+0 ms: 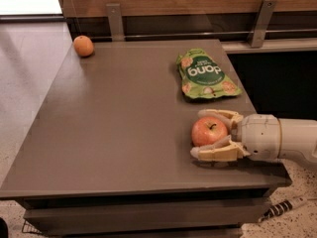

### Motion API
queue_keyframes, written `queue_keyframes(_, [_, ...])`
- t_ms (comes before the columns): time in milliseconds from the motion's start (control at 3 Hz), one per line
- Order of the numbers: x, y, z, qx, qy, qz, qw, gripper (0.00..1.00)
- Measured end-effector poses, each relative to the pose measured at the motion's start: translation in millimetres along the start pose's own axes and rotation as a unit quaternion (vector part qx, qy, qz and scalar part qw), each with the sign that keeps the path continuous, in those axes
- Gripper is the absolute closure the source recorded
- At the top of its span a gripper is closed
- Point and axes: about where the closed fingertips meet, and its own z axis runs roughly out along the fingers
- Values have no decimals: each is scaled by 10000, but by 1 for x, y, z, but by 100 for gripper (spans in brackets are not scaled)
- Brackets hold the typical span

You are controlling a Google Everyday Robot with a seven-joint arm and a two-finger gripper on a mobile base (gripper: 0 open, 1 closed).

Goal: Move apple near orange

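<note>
The red-pink apple [210,131] with a short dark stem sits near the front right edge of the brown table [119,128]. My gripper [200,133] reaches in from the right on a white arm, low over the table. Its two tan fingers [220,152] are at the far and near sides of the apple and are still closing. The apple still rests on the tabletop. The small orange [83,45] sits at the far left corner of the table, far from the apple and the gripper.
A green snack bag [205,75] lies flat at the back right, just beyond the apple. A wooden wall with metal brackets [115,20] runs behind the table. The table's right edge drops to a dark gap; a cable [282,208] lies on the floor.
</note>
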Motion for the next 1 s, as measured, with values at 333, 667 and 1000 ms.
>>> queue_keyframes(333, [-1, 1, 2, -20, 0, -13, 10000, 80])
queue_keyframes(667, [-3, 2, 4, -39, 0, -25, 10000, 100])
queue_keyframes(1000, [-13, -5, -1, 48, -19, -86, 9999, 100])
